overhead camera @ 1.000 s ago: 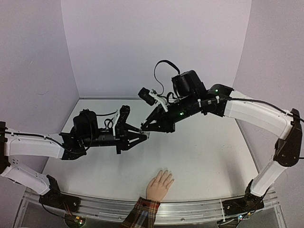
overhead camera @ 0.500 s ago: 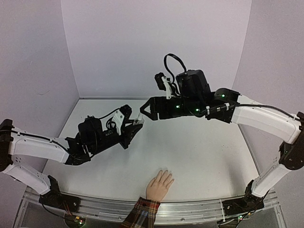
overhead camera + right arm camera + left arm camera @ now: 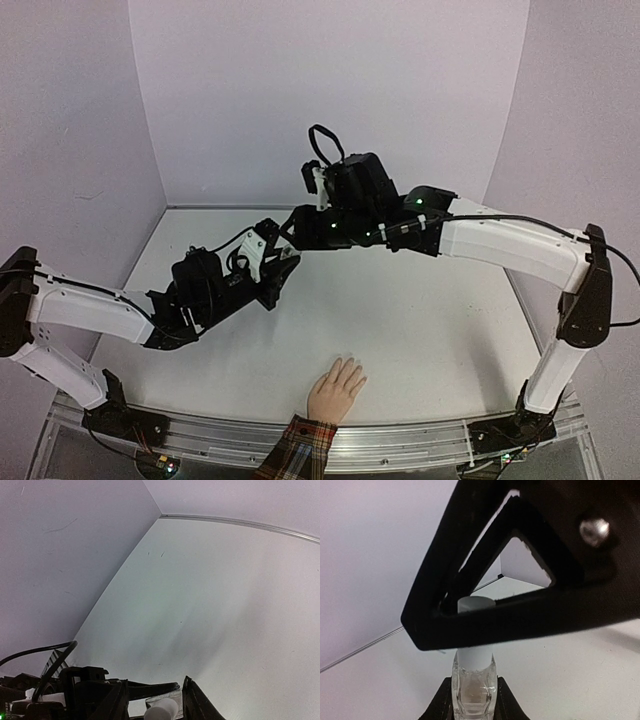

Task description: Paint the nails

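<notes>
Right end effector [image 3: 155,692] | half-covers cap [image 3: 474,657] (contact unclear) | nails [image 3: 350,363] indistinct

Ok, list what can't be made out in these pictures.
Nails: top view, too small on the hand to tell painted from bare.
Right gripper, whether it grips the white cap: left wrist view, its black finger crosses the cap; right wrist view, the bottom edge cuts it off.
Any brush: left wrist view, the cap covers the neck of the clear bottle.
</notes>
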Available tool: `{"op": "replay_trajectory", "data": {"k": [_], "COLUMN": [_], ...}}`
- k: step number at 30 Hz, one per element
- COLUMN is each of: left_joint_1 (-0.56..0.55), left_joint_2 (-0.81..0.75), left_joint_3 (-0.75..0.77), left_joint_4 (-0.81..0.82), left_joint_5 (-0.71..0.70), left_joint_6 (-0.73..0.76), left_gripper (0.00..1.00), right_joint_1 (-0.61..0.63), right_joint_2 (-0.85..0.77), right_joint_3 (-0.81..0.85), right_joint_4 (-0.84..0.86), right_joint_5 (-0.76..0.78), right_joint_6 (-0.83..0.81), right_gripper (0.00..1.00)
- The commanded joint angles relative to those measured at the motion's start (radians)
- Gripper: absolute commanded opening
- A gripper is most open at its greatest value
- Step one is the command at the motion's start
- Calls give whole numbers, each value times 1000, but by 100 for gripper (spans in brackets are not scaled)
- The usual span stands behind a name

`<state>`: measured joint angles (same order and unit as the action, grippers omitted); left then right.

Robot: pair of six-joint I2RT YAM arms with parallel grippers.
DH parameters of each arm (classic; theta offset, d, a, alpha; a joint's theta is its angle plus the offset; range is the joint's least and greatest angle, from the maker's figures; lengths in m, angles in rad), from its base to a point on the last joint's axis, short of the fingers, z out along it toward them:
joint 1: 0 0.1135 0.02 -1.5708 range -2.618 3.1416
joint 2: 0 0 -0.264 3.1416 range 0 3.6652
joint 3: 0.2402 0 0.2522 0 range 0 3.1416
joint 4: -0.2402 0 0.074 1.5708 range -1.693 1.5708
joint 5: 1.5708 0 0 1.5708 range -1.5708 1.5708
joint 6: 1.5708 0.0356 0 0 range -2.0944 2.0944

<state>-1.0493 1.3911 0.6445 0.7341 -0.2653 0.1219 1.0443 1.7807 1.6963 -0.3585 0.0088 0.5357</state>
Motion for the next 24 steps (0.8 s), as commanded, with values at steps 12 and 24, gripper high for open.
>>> {"op": "replay_trajectory", "data": {"k": [12, 24], "left_joint_1": [170, 238], "left_joint_2": [-173, -250], "left_joint_3": [34, 27], "left_joint_4": [-53, -115], "left_joint_5": [870, 817], "left_joint_6": [-311, -261], "left_gripper": [0, 0], "right_joint_1": [-8, -30], "right_joint_2": [-158, -278], "right_joint_3": [-174, -251], "right_joint_4": [49, 120], "right_joint_5": [-642, -519], "right_joint_6": [-614, -456], "right_gripper": [0, 82]}}
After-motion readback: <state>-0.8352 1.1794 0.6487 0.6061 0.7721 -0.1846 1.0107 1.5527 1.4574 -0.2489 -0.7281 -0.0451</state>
